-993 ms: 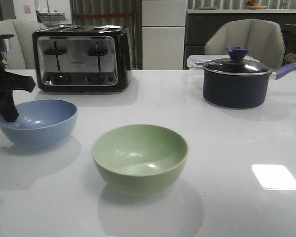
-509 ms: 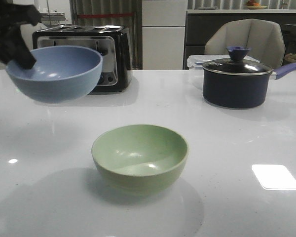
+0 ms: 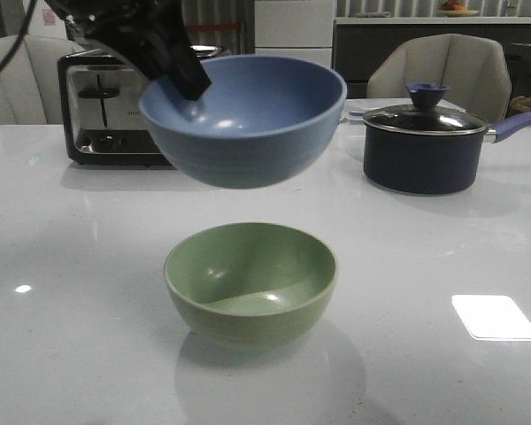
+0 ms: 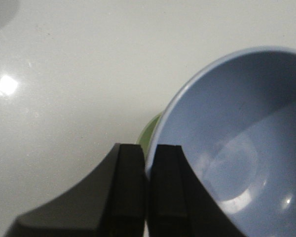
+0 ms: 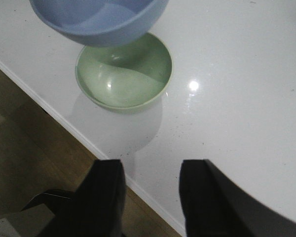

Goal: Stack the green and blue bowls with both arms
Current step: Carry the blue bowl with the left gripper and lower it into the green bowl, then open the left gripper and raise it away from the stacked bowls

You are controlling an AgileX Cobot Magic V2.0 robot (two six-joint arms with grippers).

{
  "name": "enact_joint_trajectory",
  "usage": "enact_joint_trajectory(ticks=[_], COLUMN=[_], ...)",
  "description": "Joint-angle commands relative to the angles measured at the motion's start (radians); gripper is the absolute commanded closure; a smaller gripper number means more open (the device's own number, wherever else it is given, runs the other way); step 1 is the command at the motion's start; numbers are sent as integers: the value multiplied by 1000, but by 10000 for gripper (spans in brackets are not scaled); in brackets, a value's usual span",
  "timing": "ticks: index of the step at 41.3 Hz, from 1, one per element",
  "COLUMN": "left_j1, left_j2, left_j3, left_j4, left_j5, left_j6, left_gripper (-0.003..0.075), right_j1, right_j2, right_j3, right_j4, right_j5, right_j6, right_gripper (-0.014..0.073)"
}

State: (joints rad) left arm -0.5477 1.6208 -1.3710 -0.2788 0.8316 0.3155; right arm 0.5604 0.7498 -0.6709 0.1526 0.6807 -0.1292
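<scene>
Two bowls: one blue bowl (image 3: pixel 243 119) hangs in the air, mouth up and tipped slightly toward the camera, directly above one green bowl (image 3: pixel 250 282), which sits upright on the table (image 3: pixel 442 266) (a clear gap between them). The left gripper (image 4: pixel 147 190) is clamped on the blue rim. The right gripper (image 5: pixel 150 197) is spread, holding nothing.

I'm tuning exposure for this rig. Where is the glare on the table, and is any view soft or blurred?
Front view: a blown-out bright rectangle on the table at right, and a soft shadow under the green bowl. Left wrist view: a small glare spot, with the left pincer and the blue bowl soft. Right wrist view: one small hotspot beside the green bowl, and the right pincer blurred.
</scene>
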Motion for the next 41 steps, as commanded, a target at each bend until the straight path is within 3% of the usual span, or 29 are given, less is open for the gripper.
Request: enact_joint_trajectory(ticks=[1, 16, 25, 32, 41], left_j1=[-15, -15, -15, -15, -15], left_j2=[4, 163, 201, 201, 201], left_j3=[-38, -38, -38, -38, -49], left_j4=[-2, 37, -16, -34, -65], left_j5=[-34, -131, -84, -52, -13], left_j6=[1, 1, 1, 1, 1], left_gripper=[627, 627, 597, 510, 323], right_j1=[1, 1, 1, 1, 1], right_j2=[-4, -4, -4, -4, -4], right_j3=[-28, -28, -28, -28, -28], right_j4=[2, 2, 2, 2, 2], right_j5=[-62, -62, -62, -62, -62], right_j6=[-11, -11, -11, -11, -11], right_gripper=[197, 197, 197, 197, 197])
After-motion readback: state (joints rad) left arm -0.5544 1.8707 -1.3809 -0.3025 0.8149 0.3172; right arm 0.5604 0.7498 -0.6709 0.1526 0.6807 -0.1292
